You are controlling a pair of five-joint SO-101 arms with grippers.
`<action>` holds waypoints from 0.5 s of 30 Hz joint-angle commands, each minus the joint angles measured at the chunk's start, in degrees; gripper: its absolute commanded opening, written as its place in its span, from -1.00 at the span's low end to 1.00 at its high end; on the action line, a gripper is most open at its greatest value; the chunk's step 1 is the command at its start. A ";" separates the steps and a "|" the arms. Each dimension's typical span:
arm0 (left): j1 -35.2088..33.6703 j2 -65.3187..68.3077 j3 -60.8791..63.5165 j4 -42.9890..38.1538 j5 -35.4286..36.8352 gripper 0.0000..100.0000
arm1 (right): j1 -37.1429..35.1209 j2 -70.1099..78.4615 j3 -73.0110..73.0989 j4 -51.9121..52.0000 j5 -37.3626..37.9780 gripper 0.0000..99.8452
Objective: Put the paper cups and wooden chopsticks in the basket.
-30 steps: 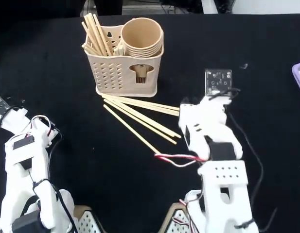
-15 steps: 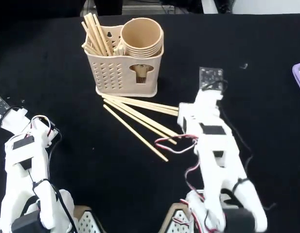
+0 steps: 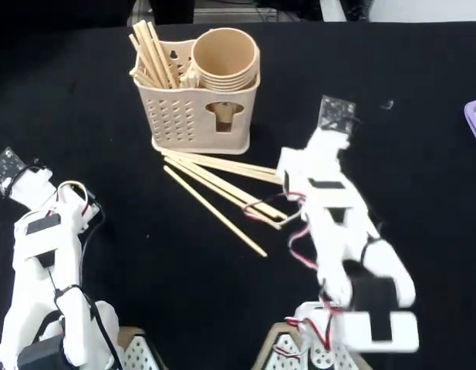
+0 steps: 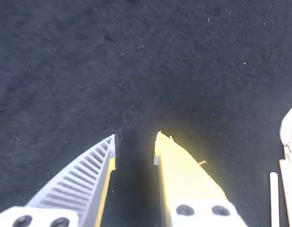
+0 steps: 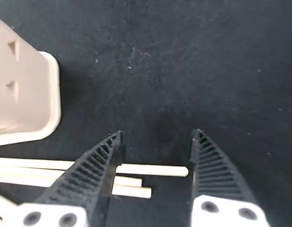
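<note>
The paper cups [image 3: 225, 58] sit nested in one stack, upright, in the right compartment of the basket [image 3: 197, 116], and a bundle of wooden chopsticks [image 3: 151, 52] leans in its left compartment with the tips poking above the rim. More loose chopsticks [image 3: 222, 193] lie flat on the black bench [image 3: 106, 154] just in front of the basket, fanned out from near its base and running away from it toward the right arm [image 3: 330, 208]. That arm stretches forward from its base at the near edge, in front of and to the right of the basket, its wrist low over the far ends of the loose sticks. The right arm's fingers [image 5: 89, 175] are spread apart and hold nothing; in the right wrist view the ends of three sticks lie on the bench between them, with the basket's corner [image 5: 22, 94] just beyond. The left arm [image 3: 45, 239] stands folded, well apart from the basket to its front left. The left arm's fingers [image 4: 179, 175] point down at bare bench, parted by a narrow gap with nothing in it.
</note>
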 commanded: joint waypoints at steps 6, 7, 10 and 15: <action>1.19 -0.97 -3.38 -0.88 0.09 -0.71 | -1.14 7.43 -7.60 -0.70 1.14 -0.81; 1.19 -0.97 -3.38 -0.88 0.09 -0.71 | -1.14 7.34 -8.04 0.53 3.25 -0.85; 1.19 -0.97 -3.38 -0.88 0.09 -0.71 | -1.14 7.69 -10.51 5.01 9.14 -0.95; 1.19 -0.97 -3.38 -0.88 0.09 -0.71 | -0.97 8.57 -13.85 10.29 10.02 -0.96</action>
